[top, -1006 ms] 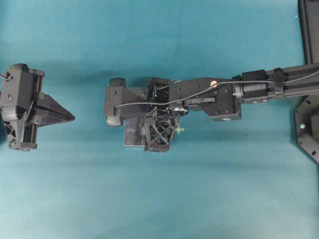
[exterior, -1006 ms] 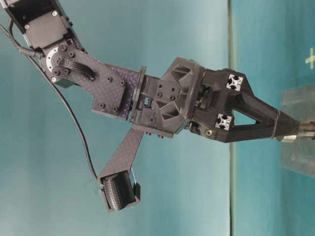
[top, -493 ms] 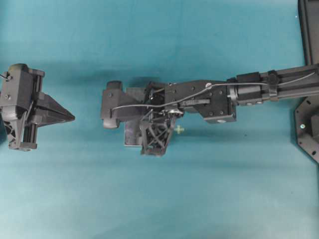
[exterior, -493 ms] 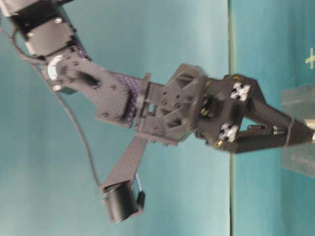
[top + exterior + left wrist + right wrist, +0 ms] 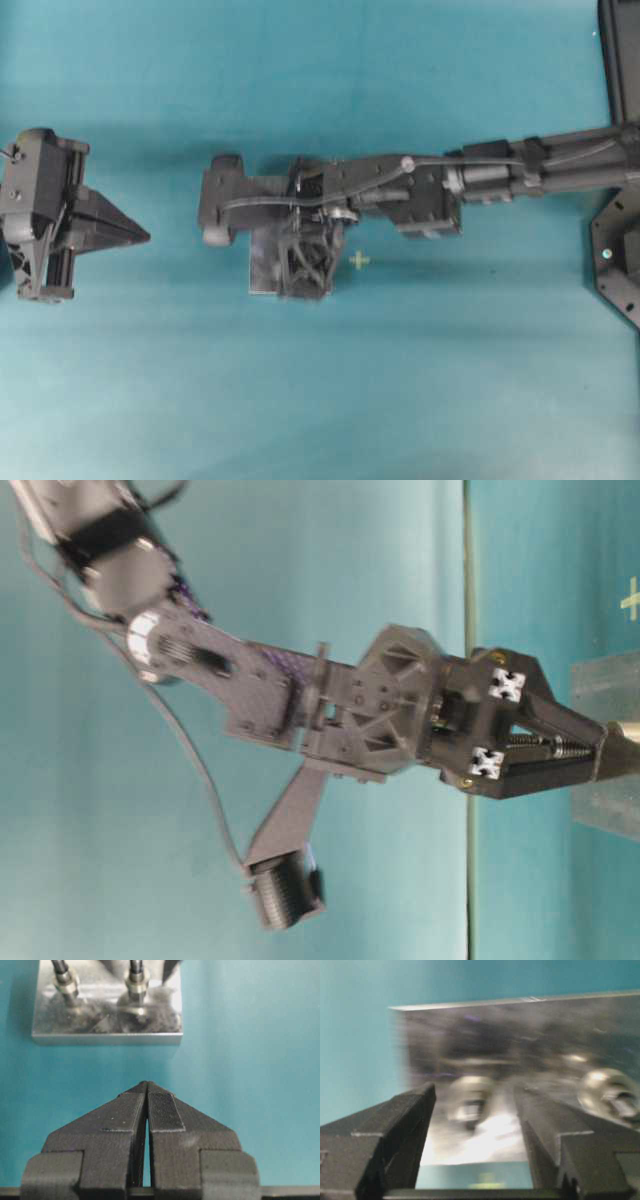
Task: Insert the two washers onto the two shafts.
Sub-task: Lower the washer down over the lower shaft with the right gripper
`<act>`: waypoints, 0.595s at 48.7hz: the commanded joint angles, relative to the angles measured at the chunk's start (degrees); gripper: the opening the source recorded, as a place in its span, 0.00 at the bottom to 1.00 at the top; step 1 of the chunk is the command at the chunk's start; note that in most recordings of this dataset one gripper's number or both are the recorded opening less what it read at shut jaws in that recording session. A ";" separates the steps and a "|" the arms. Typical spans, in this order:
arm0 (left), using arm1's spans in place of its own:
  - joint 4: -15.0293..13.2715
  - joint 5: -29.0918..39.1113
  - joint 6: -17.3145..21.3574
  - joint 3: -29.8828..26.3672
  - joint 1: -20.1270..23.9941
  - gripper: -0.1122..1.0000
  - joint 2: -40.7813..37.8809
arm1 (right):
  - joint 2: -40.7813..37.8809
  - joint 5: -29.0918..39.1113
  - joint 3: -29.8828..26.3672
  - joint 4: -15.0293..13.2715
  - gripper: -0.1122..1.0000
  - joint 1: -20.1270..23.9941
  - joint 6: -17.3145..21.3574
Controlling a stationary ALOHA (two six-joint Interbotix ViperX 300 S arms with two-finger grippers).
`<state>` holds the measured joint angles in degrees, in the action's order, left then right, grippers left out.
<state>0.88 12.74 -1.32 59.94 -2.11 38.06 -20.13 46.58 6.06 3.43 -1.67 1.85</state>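
Note:
A metal plate (image 5: 107,1020) lies on the teal table with two upright shafts, one (image 5: 136,975) and another (image 5: 62,975), each with a silvery collar at its base. My right gripper (image 5: 474,1091) is open and straddles one shaft (image 5: 470,1097), which I see end-on and blurred. The washer cannot be told apart from the silvery ring round that shaft. From above, the right gripper (image 5: 308,280) hangs over the plate (image 5: 262,270). At table level its fingers (image 5: 560,720) reach down to the plate (image 5: 605,690). My left gripper (image 5: 146,1085) is shut and empty, well short of the plate.
A small yellow cross mark (image 5: 360,260) sits on the table just right of the plate. The left gripper (image 5: 140,236) rests at the far left. Black base parts (image 5: 615,270) stand at the right edge.
The right gripper was shut on a small silvery piece at the shaft tip. It has since opened and sunk down round the shaft, shifting slightly left. The left arm has not moved.

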 commanded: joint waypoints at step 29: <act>0.18 -0.35 0.00 -1.49 -0.09 0.10 0.18 | 2.81 4.22 -2.37 1.67 0.70 3.96 0.88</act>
<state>0.88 12.74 -1.32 59.94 -2.11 38.06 -20.13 50.54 5.54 4.31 1.67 2.20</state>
